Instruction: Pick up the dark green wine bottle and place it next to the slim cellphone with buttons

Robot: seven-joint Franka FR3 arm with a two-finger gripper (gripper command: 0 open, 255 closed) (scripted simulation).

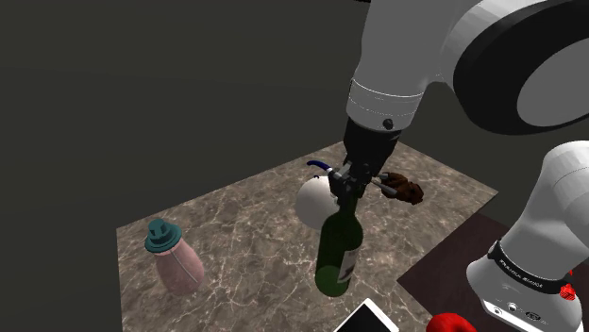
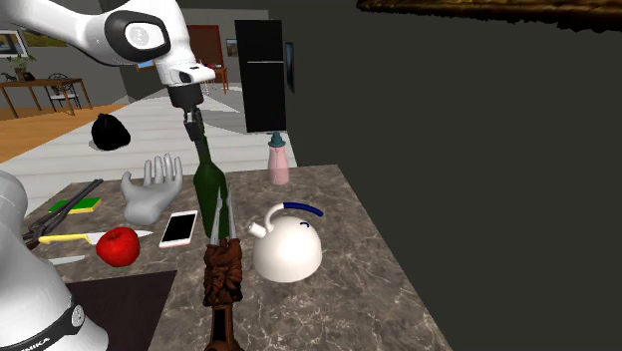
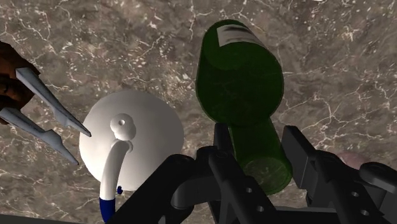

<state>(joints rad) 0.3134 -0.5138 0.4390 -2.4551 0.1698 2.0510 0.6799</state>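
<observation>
Dark green is the wine bottle (image 1: 338,247) (image 2: 210,194) (image 3: 240,70) that we see under the white arm. The black jaws are closed on its thin neck, one from each side, and nothing else is between them. The bottle has its mouth up and its body leans a little, over the middle part of the brown marbled counter (image 1: 236,222) (image 2: 349,239). We cannot tell if its base touches the counter or is just above it. Near the base, on the side of the stand, lies the cellphone (image 1: 366,318) (image 2: 179,228), flat, with a black face and a white rim. In the second exterior view the two appear close side by side. On the other side of the bottle stands a white kettle (image 1: 314,200) (image 2: 287,247) (image 3: 130,143) with a blue end on its handle, near the bottle but apart from it. A brown carved handle with grey metal prongs (image 1: 401,189) (image 2: 223,274) (image 3: 13,83) lies near the kettle, close to one edge of the counter. A pink bottle with a teal cap (image 1: 175,259) (image 2: 278,160) stands near a corner of the counter, well apart from the others. Beside the cellphone we see also a red apple (image 2: 119,245) and a white model hand (image 2: 152,194).
</observation>
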